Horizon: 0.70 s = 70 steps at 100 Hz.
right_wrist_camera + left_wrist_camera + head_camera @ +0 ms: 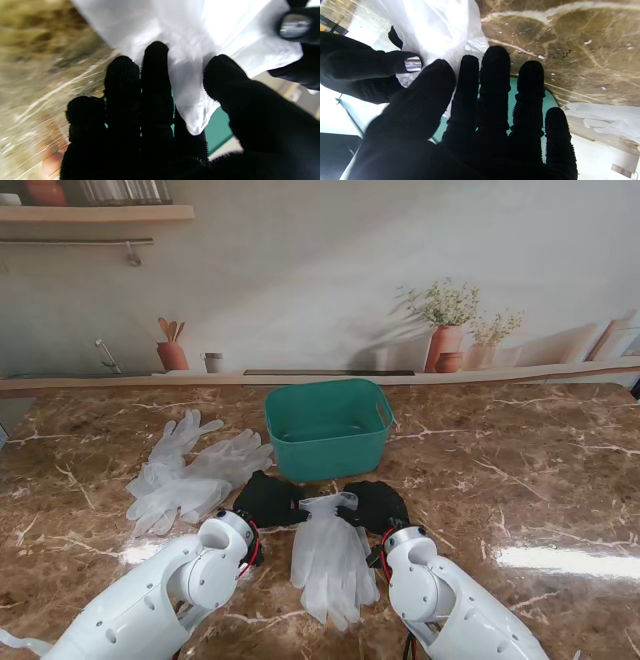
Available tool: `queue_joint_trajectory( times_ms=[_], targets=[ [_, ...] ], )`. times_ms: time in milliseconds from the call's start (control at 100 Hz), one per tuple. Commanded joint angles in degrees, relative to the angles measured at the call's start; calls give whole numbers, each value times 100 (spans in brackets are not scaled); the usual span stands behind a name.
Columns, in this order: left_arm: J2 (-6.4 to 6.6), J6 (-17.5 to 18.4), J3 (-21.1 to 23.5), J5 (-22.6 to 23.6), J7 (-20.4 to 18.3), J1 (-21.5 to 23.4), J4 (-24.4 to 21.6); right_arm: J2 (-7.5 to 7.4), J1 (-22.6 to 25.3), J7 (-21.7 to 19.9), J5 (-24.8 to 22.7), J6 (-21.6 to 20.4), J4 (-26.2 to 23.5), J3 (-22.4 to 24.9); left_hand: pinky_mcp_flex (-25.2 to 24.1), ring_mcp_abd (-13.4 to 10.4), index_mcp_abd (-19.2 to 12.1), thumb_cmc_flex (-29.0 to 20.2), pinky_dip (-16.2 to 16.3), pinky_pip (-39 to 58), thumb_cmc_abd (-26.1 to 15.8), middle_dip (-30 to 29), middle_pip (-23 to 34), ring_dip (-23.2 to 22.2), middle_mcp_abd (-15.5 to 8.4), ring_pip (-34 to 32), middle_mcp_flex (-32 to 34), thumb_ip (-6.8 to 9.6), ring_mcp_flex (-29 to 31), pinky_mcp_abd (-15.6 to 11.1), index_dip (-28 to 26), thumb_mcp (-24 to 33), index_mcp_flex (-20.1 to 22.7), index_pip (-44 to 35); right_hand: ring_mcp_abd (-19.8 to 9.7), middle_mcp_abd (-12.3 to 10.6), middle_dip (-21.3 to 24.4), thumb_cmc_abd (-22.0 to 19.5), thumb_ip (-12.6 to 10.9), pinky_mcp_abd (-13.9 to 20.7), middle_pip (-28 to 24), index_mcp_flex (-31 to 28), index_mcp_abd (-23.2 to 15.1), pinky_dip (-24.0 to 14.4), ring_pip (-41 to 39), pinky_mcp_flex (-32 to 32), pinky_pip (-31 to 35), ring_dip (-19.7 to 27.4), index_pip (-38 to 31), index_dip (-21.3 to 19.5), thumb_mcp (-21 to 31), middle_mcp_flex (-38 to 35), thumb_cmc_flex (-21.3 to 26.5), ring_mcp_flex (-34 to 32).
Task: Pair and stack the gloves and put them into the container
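The paired gloves (332,560) lie flat on the desk (520,480) between the two hands, cuff end pinched between thumb and fingers (156,75) of the right hand (372,505). The left hand (266,498) is at that cuff too, thumb and fingers (495,82) just opening to let go. This looks like the laying-down step: next, let go and leave the stack on the desk, with the teal container (328,428) just beyond the fingertips; a second glove pile (195,470) waits beyond the left hand.

Hidden contact, cropped edges, smeared marble

From the stand, the cuff of the near glove stack shows between the black left hand (268,498) and right hand (374,505), but their hold cannot be judged. The green container (511,100) shows whole, just beyond the hands (495,82). The tabletop (37,75) is blurred in the right wrist view.
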<state>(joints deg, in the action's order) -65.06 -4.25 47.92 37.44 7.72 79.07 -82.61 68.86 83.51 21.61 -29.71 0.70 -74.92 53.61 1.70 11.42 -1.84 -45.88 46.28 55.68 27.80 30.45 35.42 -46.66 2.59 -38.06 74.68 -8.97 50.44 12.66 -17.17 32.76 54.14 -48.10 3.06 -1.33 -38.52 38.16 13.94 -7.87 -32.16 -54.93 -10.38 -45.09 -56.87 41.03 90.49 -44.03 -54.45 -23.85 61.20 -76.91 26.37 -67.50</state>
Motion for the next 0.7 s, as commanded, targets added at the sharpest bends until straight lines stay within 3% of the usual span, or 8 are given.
queue_joint_trajectory(
  times_ms=[0, 60, 100, 170, 280, 440, 530, 690],
  targets=[
    [-33, -58, -6, -20, -94, -3, 40, 34, 26, 4, -104, 230, 104, -17, 5, -34, 67, 130, -116, 100, -42, -245, -525, 326, -52, 458, -384, -201, -358, -202, 318, 32, -468, 536, -201, -94, 152, 182, 95, 166, 129, 154, 140, 139, 192, -182, -153, 107, 449, 106, -124, 190, -397, 231],
    [-42, -65, 6, -25, -42, 25, 61, 12, 59, -40, -179, 431, 58, -5, -34, 24, 184, 379, -263, 59, -57, -435, -797, 515, 5, 689, -981, -222, -711, -275, 207, 403, -768, 1249, -233, -120, 240, 96, -181, 204, 262, 128, 333, 158, 436, -383, -356, 184, 1489, -403, -250, 485, -674, 487],
    [-34, -90, 29, 0, -38, 63, 35, 4, 95, -77, -175, 522, 14, 21, -109, 23, 244, 634, -352, -34, -150, -587, -990, 616, 35, 828, -1418, -147, -936, -311, 131, 671, -984, 1680, -232, -123, 296, -33, -665, 278, 383, 275, 502, 107, 633, -560, -460, 245, 2417, -1007, -379, 832, -970, 755],
    [-5, -88, 103, 72, -66, 151, -28, -8, 176, -123, -184, 676, -87, 82, -250, -127, 336, 973, -569, -326, -307, -857, -1290, 880, 203, 1217, -2200, 180, -1396, -445, 91, 999, -1373, 2170, -259, -148, 377, -28, -697, 355, 560, 727, 591, 83, 825, -717, -546, 316, 2875, -906, -668, 1344, -1079, 1027],
    [31, -66, 289, 176, -63, 332, -155, -53, 287, -108, -414, 842, -231, 178, -406, -171, 350, 1029, -935, -730, -330, -1102, -1399, 1203, 214, 1651, -3186, 208, -2036, -668, 167, 800, -1756, 2512, -309, -186, 596, -231, -764, 436, 805, 1324, 646, 91, 1261, -994, -851, 457, 3214, -813, -1208, 2118, -1171, 1518],
    [73, 83, 687, 235, -53, 699, -445, -121, 415, 77, -890, 866, -466, 318, -434, -343, 351, 1151, -1806, -1496, -449, -1476, -1719, 1888, 176, 2241, -4296, 249, -2840, -959, 251, 224, -2023, 2748, -311, -166, 902, -369, -896, 252, 981, 1469, 652, 350, 2122, -1602, -1905, 858, 3240, -821, -1611, 2741, -949, 2111],
    [93, 181, 953, 138, -154, 936, -671, -170, 442, 105, -1162, 860, -624, 345, -388, -517, 379, 1120, -2285, -1946, -608, -1608, -1920, 2214, 118, 2453, -4607, 299, -3124, -1099, 366, -334, -2083, 2963, -343, -158, 1040, -290, -902, 199, 1066, 1513, 637, 572, 2710, -1810, -2530, 1206, 3239, -828, -1615, 3004, -841, 2358],
    [87, 351, 1307, -15, -135, 1245, -928, -269, 351, -130, -1495, 902, -811, 246, -363, -637, 392, 1065, -2618, -2403, -756, -1658, -1995, 2353, 130, 2538, -4741, 355, -3290, -1158, 456, -778, -2061, 3125, -368, -190, 1436, 220, -786, 112, 1380, 1457, 620, 960, 3649, -1652, -3106, 1880, 3225, -798, -1057, 3004, -708, 2266]
  ],
)
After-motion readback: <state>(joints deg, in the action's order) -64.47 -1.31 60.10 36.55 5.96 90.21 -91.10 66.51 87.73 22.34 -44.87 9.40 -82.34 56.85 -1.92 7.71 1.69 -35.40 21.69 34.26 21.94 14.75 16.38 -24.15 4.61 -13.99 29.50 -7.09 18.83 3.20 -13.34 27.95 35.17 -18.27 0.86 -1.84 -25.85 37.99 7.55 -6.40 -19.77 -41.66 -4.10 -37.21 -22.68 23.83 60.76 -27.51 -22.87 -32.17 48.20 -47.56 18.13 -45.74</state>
